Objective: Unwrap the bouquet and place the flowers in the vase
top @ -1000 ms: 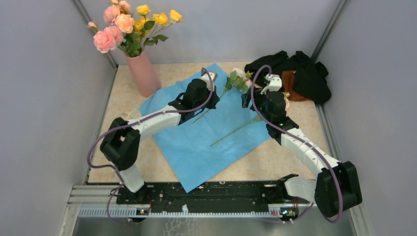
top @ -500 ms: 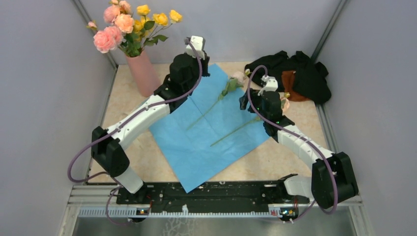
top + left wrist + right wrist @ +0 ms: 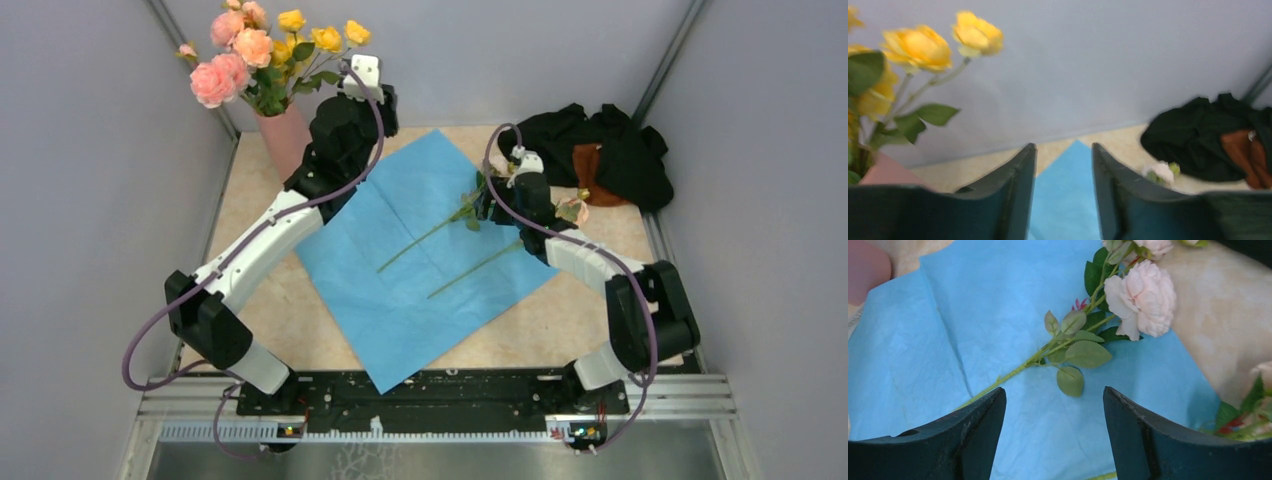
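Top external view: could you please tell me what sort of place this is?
Probably a robot test cell, not a home: plain grey wall panels enclose a small table, and two arms are bolted to a rail at its near edge.

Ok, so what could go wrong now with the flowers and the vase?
1. The left gripper hangs right beside the flowers standing in the vase. A bump could tip that tall vase or knock the stems out.
2. The right gripper is open just above a rose with a thin stem, lying on the paper. It might pinch the paper too, squash leaves, or miss the stem.
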You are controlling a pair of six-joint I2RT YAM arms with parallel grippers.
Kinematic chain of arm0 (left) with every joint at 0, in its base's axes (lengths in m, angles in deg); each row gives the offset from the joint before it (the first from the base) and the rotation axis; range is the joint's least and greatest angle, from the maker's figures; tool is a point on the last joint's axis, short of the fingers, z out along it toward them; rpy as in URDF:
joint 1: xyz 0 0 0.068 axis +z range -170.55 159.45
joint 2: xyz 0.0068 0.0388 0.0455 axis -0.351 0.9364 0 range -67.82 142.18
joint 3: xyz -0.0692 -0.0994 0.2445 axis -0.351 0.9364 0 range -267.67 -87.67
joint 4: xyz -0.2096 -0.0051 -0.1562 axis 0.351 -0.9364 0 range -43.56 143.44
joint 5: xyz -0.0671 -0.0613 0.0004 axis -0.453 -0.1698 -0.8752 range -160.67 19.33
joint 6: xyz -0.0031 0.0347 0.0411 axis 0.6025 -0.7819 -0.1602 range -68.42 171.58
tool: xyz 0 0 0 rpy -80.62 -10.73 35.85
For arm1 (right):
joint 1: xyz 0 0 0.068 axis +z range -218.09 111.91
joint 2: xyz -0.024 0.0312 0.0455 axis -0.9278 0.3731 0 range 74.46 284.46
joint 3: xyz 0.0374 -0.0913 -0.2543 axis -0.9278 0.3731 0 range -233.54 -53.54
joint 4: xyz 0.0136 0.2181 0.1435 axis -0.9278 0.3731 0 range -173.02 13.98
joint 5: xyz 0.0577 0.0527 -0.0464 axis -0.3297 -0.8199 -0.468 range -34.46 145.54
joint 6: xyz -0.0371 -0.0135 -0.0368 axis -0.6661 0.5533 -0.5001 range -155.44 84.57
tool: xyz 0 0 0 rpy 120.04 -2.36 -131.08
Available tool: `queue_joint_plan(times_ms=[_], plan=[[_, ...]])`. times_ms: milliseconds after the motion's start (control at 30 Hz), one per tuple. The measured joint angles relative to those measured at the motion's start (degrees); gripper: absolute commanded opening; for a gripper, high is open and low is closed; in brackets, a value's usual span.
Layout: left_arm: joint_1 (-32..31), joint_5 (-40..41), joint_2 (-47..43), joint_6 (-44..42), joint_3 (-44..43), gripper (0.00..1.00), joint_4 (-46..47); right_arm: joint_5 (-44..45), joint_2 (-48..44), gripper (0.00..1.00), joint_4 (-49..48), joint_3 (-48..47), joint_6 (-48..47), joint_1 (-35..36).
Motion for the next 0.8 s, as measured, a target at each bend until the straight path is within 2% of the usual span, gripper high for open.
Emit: queue_joint_plan(times_ms=[100,233,400,533,700,800], plan=[[0.02,-3.74,0.13,0.22,2.36,0.80,-1.55,-2.64,4.92,0.70,0.39,-3.04,1.01,0.02],[0.04,-12.83,2.62,-3.89,4.79,0.83,-6.01,-3.87,5.60,0.70,1.01,-3.30,1.84,0.02],[1.77,-30.10,7.02,-11.41,5.90,0.82,-12.92,-3.39,3.82,0.71,3.10,-3.43,1.77,0.02],[5.75,-41.92,12.63,-15.02,-0.46,0.78,-20.13,-1.70,-0.90,0.72,5.27,-3.43,1.64,-0.33],[9.27,-49.79,19.85,-20.11,-6.36,0.71,-25.55,0.13,-8.76,0.72,6.16,-3.30,1.38,-2.38],[9.18,-53.22,24.22,-22.75,-7.89,0.68,-28.48,0.94,-11.78,0.73,6.36,-3.30,0.96,-3.28]])
